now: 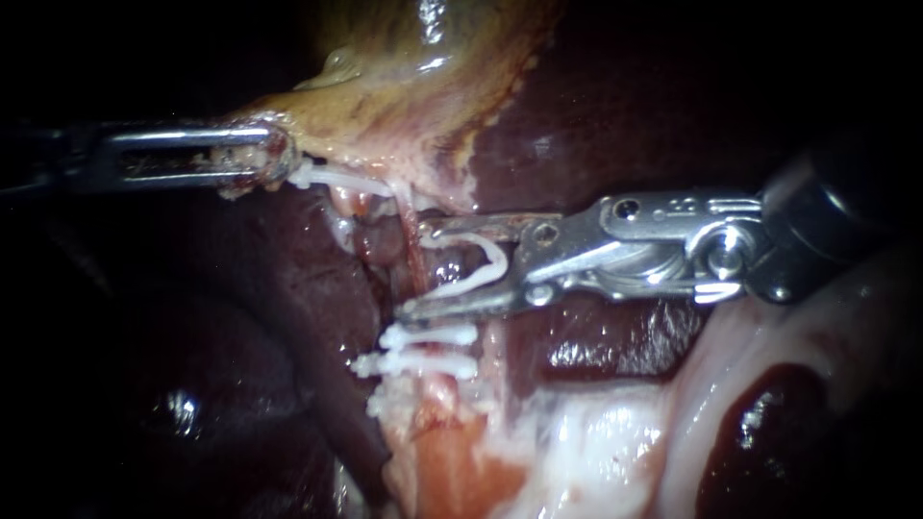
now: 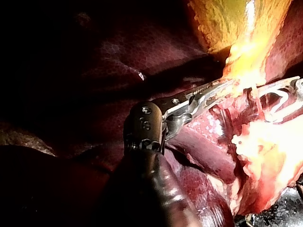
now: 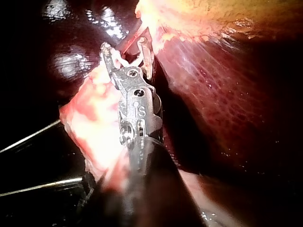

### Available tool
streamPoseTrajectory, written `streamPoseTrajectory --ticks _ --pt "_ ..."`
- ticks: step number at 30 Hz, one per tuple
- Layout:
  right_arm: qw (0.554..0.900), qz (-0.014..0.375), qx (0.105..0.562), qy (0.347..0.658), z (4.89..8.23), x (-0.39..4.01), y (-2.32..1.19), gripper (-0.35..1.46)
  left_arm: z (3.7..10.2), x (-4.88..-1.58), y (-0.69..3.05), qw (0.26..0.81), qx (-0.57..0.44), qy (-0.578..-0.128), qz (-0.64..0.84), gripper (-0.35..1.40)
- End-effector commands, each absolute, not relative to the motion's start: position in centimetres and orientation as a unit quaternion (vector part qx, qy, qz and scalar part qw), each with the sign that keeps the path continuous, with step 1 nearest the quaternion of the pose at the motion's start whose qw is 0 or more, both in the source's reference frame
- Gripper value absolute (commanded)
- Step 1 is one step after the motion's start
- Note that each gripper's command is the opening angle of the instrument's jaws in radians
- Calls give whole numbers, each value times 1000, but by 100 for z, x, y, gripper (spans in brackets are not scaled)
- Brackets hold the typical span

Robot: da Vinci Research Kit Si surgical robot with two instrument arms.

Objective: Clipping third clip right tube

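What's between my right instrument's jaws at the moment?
A curved white plastic clip, not yet closed, sits between the jaws of the right instrument. The thin reddish tube crosses inside its curve. The lower jaw covers the tube's next stretch.

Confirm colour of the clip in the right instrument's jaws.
White; curved plastic clip, clearest in the endoscope view.

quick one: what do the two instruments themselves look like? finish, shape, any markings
Left instrument: silver metal, long narrow slotted pincer, toothed edge, dark knuckle with round pins. Right instrument: polished silver hinged linkage with visible pins, slim pincer arms, black shaft behind, a stamped mark on its body.
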State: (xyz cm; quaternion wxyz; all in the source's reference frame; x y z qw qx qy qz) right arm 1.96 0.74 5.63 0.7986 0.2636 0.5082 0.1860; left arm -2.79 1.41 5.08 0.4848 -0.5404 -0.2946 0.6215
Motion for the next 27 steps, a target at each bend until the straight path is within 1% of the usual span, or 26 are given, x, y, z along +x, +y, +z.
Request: streamPoseTrajectory --ticks 1,10,15,20,24,27 --pt "797 188 263 510 565 199 74 49 509 -280 141 485 -540 -294 622 -35" --pt "772 208 278 532 570 224 75 49 509 -280 141 485 -540 -294 622 -35" --pt "757 216 288 545 564 229 77 49 509 -280 141 485 -540 -294 622 -35" --pt "741 217 299 561 545 231 79 49 509 -280 141 485 -540 -294 622 -35" --pt "722 224 309 577 523 233 86 49 509 -280 141 485 -540 -294 622 -35" --pt "710 233 321 582 511 233 90 49 509 -280 141 485 -540 -294 622 -35"
